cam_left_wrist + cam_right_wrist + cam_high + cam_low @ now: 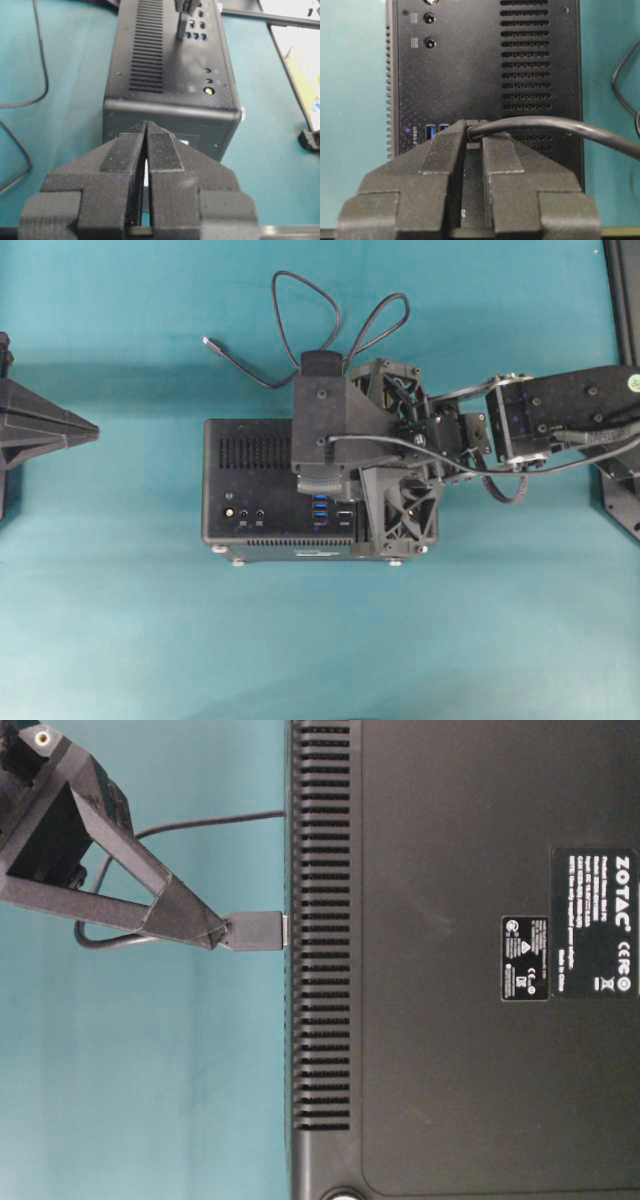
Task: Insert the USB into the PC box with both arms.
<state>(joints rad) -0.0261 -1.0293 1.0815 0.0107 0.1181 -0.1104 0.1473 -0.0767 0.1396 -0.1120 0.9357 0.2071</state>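
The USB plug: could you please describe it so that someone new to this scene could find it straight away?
Find the black PC box in the middle of the teal table. Over its port face, the right gripper is shut on the USB plug, a short black block whose tip meets the box. Unlike the cable's loose silvery end lying behind the box, it is thick, black and held.
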